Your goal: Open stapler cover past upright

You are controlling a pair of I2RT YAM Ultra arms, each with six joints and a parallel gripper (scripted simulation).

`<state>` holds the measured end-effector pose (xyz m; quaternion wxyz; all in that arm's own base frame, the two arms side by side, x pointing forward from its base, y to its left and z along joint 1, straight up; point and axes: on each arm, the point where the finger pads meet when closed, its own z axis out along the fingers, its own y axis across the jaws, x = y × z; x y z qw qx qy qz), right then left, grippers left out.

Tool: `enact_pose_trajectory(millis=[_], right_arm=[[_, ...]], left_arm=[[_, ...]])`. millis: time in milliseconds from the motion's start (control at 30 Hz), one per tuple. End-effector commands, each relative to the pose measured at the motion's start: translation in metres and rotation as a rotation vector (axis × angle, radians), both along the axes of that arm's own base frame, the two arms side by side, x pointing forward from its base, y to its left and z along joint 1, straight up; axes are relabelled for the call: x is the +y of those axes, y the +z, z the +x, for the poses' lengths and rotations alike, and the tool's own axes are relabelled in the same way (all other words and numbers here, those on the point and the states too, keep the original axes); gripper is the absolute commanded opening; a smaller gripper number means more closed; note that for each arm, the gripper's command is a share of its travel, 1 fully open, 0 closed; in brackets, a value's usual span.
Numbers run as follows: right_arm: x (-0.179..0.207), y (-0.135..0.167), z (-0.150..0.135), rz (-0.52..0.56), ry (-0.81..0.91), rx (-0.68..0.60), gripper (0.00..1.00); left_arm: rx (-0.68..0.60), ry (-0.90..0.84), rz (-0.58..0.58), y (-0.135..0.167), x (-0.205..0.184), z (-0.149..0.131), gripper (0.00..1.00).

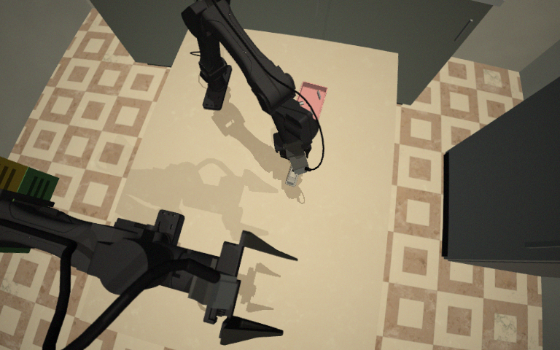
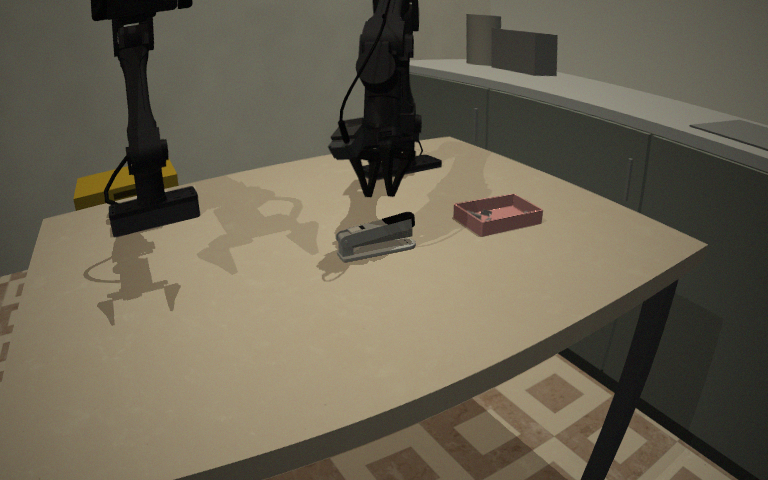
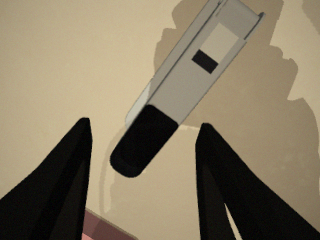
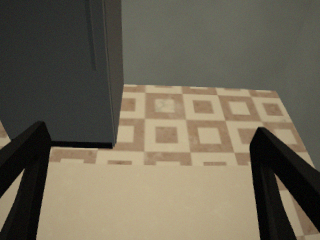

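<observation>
The stapler (image 1: 292,178) lies flat and closed near the middle of the table, with a grey body and a black end on its cover. It also shows in the exterior view (image 2: 374,236) and in the left wrist view (image 3: 187,83). My left gripper (image 2: 379,191) hangs pointing down a little above the stapler's black end. Its fingers stand partly open to either side of that end, touching nothing. In the overhead view the wrist (image 1: 294,162) hides its fingertips. My right gripper (image 1: 289,294) (image 4: 151,133) is wide open and empty, high over the near part of the table.
A pink tray (image 2: 497,213) (image 1: 313,98) holding small staples stands just beyond the stapler. The two arm bases (image 2: 152,210) (image 1: 215,88) stand on the table. A yellow box (image 2: 124,183) sits behind the table. Grey cabinets (image 2: 566,141) line the far side.
</observation>
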<state>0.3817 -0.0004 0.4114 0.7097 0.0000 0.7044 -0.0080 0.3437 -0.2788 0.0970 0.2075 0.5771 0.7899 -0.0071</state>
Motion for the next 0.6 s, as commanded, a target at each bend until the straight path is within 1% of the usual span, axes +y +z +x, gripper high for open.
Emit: enact_pose_trajectory(millis=[0,100,167,400,567], right_arm=[[-0.001,-0.003,-0.003,0.011,0.005,-0.001,1.0],[-0.001,-0.003,-0.003,0.011,0.005,-0.001,1.0],[-0.001,-0.003,-0.003,0.011,0.005,-0.001,1.0],[-0.001,-0.003,-0.003,0.011,0.005,-0.001,1.0],[-0.001,-0.003,-0.003,0.011,0.005,-0.001,1.0]], left_arm=[[0.098,-0.153,0.131,-0.003,0.0,-0.013,0.46],[0.136,-0.225,0.182,-0.006,0.0,-0.014,0.46],[0.136,-0.225,0.182,-0.006,0.0,-0.014,0.46],[0.249,-0.428,0.303,-0.013,0.002,-0.018,0.46],[0.269,-0.478,0.337,-0.016,0.002,-0.01,0.46]])
